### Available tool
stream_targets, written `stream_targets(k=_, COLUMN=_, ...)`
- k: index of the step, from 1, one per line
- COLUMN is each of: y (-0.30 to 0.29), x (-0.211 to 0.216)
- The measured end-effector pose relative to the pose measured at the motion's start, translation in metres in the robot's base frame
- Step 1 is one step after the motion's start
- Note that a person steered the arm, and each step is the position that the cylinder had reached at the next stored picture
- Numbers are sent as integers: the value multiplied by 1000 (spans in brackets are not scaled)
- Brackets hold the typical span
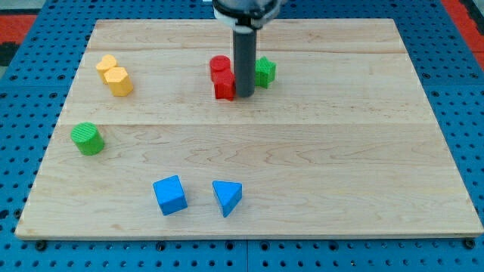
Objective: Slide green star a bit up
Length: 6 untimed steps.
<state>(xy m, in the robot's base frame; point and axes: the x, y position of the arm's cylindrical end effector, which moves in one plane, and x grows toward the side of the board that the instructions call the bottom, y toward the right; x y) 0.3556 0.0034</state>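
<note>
Green star: sitting near the board's top edge, centre. My tip: no claw fitted, resting lower-left of it beside the red blocks, seemingly lining up an upward push.

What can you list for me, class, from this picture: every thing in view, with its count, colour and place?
Wooden board: one, pale wood, fills most of the view, on a blue pegboard.
Yellow blocks: two, yellow, upper left of the board.
Green cylinder: one, green, left edge, below the yellow blocks.
Red blocks: two, red, upper middle, just to the left of the rod.
Green star: one, green, upper middle, just to the right of the rod, partly hidden by it.
Blue cube: one, blue, lower middle.
Blue triangle: one, blue, to the right of the cube.
My tip: one, dark rod end, between the red blocks and the green star.
</note>
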Motion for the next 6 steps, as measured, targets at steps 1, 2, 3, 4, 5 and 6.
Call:
stream_targets(k=1, y=42, x=-35)
stream_targets(k=2, y=103, x=-64)
stream_targets(k=3, y=154, x=-84)
stream_targets(k=4, y=160, x=-55)
stream_targets(k=5, y=111, x=-37)
stream_targets(k=6, y=107, x=-81)
